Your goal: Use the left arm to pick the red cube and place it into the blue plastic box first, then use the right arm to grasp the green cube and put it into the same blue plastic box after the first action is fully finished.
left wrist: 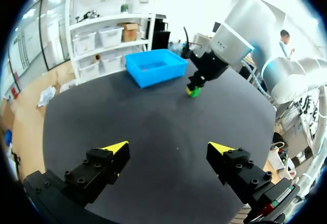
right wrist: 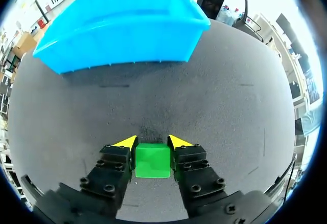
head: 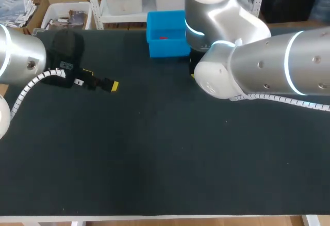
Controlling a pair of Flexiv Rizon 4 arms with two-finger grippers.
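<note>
Green cube [right wrist: 152,160]: gripped squarely between both fingers of right end effector [right wrist: 152,142], low over bench [right wrist: 230,106], short of blue plastic box [right wrist: 122,40]; advise lifting above near wall, centring, releasing low.

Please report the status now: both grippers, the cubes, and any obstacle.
Left gripper open, empty. Right gripper shut on green cube, short of blue plastic box. Red cube already in the box. No obstacle seen between.

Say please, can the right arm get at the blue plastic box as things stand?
Probably yes. The blue plastic box stands just ahead of the right gripper, which holds the green cube, and only bare table lies between them.
</note>
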